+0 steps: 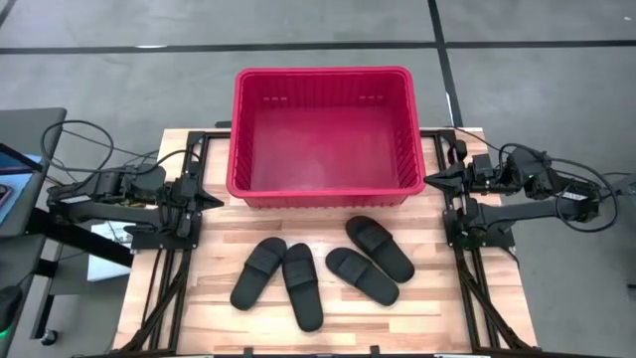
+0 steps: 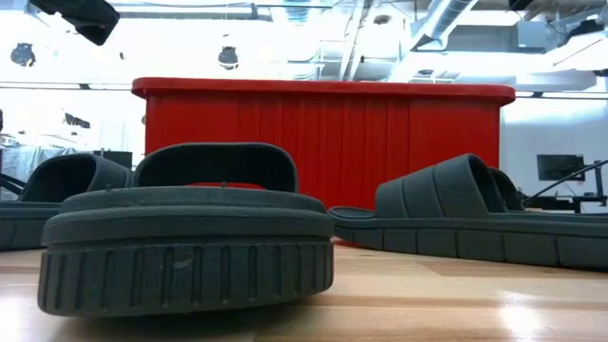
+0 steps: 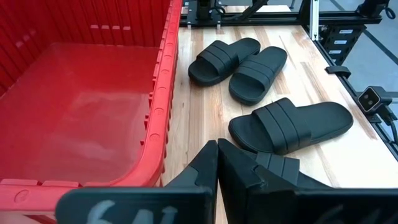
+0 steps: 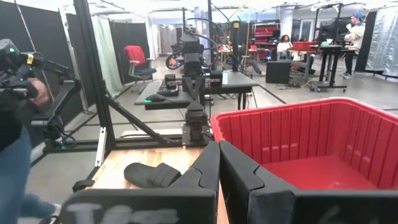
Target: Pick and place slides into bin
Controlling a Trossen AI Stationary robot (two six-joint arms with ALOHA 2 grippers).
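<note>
Several black slides lie flat on their soles on the wooden table (image 1: 457, 318), near of the bin: two side by side at the left (image 1: 260, 271) (image 1: 302, 285) and two at the right (image 1: 362, 274) (image 1: 380, 247). The red bin (image 1: 323, 134) stands on the table's far half, with nothing in it. My left gripper (image 1: 217, 200) is shut, off the bin's near left corner. My right gripper (image 1: 430, 179) is shut, off the bin's near right corner. Both touch nothing. In the left wrist view the slides (image 3: 289, 124) lie beyond the shut fingers (image 3: 217, 163).
Dark arm frames run along the table's left (image 1: 164, 288) and right (image 1: 477, 288) edges. Bare wood lies near of the slides. Beyond the table stand desks and chairs, and people (image 4: 15, 143) show in the right wrist view.
</note>
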